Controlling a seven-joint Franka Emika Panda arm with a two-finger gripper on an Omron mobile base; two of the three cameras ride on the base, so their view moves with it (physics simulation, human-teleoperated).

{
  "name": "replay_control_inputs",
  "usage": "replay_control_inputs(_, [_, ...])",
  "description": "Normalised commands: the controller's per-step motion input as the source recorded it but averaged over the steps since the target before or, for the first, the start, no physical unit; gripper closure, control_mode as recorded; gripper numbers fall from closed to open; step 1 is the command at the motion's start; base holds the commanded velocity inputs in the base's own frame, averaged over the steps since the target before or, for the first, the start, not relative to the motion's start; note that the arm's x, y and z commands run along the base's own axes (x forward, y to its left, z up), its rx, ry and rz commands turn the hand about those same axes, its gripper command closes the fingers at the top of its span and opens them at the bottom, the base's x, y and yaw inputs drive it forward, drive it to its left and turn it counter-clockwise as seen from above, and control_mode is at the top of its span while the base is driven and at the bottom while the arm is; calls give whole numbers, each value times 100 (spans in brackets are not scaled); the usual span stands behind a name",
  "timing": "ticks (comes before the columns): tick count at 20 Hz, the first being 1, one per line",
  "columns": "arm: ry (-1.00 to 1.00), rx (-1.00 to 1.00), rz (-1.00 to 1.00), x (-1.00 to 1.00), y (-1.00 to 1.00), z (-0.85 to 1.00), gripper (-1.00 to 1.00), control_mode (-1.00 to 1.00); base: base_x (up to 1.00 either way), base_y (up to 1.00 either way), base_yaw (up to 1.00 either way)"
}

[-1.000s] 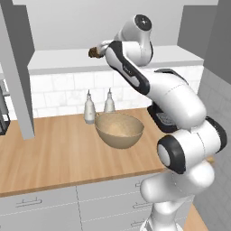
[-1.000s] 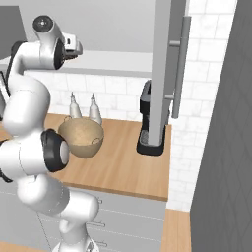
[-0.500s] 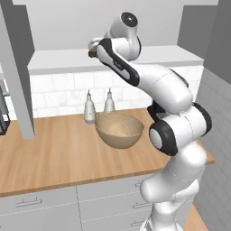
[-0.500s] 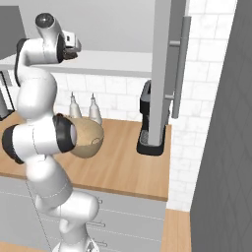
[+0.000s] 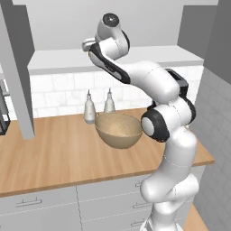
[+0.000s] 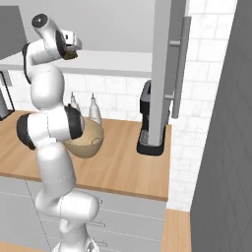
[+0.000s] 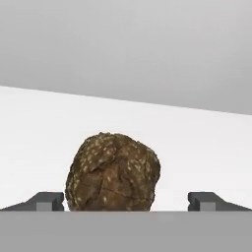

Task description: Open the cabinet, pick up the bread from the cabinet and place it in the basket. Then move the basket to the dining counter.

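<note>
With the cabinet [image 6: 162,74] already open and the basket [image 5: 118,130] waiting on the counter below, you are at the pick-up step: the gripper [image 7: 126,202] stands wide apart around the bread [image 7: 113,172] on the shelf, so next close gently.

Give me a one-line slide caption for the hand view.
Open gripper straddling the bread on the white cabinet shelf.

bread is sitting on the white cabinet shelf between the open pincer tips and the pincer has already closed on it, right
Not quite. The hand view shows the bread on the white cabinet shelf between the tips, but the pincer is open: the left fingertip is almost against the loaf, but the right one stands well clear of it.
</note>
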Motion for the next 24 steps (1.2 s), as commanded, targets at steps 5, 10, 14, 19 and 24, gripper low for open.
replay_control_inputs(5, [2, -2, -13, 19, 12, 0, -100, -100, 0, 0, 0])
replay_control_inputs(10, [3, 0, -1, 0, 10, 0, -100, -100, 0, 0, 0])
replay_control_inputs(14, [7, 0, -3, 21, 0, 0, -100, -100, 0, 0, 0])
replay_control_inputs(19, [5, 0, -3, 21, 0, -4, -100, -100, 0, 0, 0])
replay_control_inputs(24, [0, 0, -1, 10, 0, -11, -100, -100, 0, 0, 0])
